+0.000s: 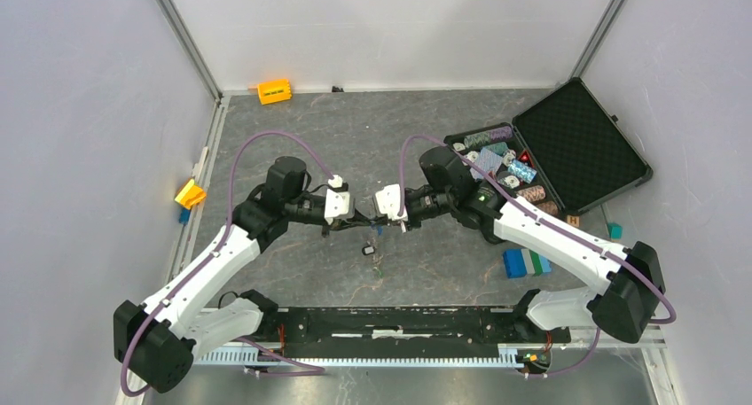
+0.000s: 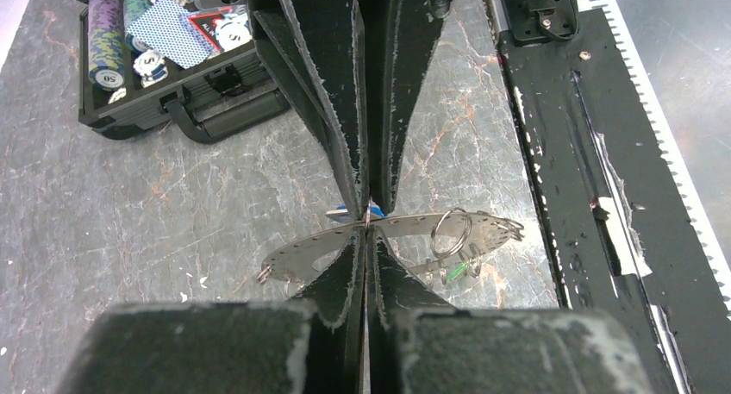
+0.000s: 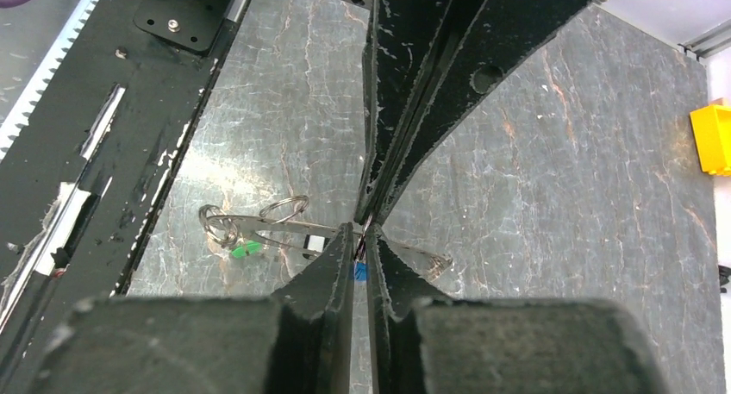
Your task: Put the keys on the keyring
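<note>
The left tool [image 2: 368,230] is clamped on the keyring [image 2: 302,254]; the right tool [image 3: 360,233] pinches the blue key [image 3: 358,273] by the keyring's middle; the green key [image 3: 243,249] hangs off its end.

Black fingers [image 2: 328,92] are covering the keyring's [image 2: 302,254] middle, and the blue-tagged key [image 3: 359,273] is showing only 1 sliver.

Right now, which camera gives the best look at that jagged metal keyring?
The left wrist view: the keyring shows as a long perforated arc across the middle of the picture. The right wrist view shows the keyring too, but thinner and nearly edge-on. From above it is too small to make out.
</note>
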You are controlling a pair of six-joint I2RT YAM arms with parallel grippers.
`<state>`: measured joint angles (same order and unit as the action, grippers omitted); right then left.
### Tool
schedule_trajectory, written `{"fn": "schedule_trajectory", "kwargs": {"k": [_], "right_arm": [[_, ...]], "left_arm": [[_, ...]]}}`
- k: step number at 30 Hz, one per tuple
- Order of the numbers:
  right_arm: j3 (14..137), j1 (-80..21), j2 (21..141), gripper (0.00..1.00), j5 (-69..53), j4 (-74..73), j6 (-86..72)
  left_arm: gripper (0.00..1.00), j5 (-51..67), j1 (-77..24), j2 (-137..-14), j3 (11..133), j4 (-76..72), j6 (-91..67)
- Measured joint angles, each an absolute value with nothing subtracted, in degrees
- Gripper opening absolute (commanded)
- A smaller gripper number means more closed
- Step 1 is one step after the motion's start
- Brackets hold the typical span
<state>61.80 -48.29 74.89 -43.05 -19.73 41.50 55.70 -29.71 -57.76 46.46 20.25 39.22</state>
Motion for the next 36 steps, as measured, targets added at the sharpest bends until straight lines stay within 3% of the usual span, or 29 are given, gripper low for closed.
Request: {"fn": "schedule_trajectory", "kwargs": {"k": [4, 14, 20, 25, 27, 33, 36], "right_arm": [[61.8, -48.2, 74.9, 0.0, -41.9, -19.7, 40.9], [65.1, -48.7, 77.7, 0.0, -37.3, -23.4, 39.4], [67.5, -49.7, 79.4, 0.0, -33.0, -26.5, 38.6], [67.7, -50.1, 79.4, 0.0, -31.4, -26.2, 38.6], [67.7, -50.2, 79.4, 0.0, -31.4, -26.1, 38.5], [67.6, -50.2, 79.2, 0.0, -31.4, -25.3, 38.3], [67.6, -50.2, 79.0, 0.0, -31.5, -25.3, 38.3]], "left_arm": [[0.02, 55.9, -29.7, -57.8, 45.8, 19.4, 39.2], [0.02, 53.4, -30.7, -58.4, 44.2, 17.1, 39.6], [0.26, 51.9, -30.8, -60.0, 44.2, 16.1, 39.7], [0.38, 51.0, -31.1, -59.5, 43.4, 14.8, 39.7], [0.37, 50.9, -31.2, -59.2, 43.4, 14.7, 39.7], [0.18, 50.8, -31.2, -58.7, 43.5, 14.7, 39.7], [0.16, 50.5, -31.2, -58.5, 43.7, 14.6, 39.7]]}}
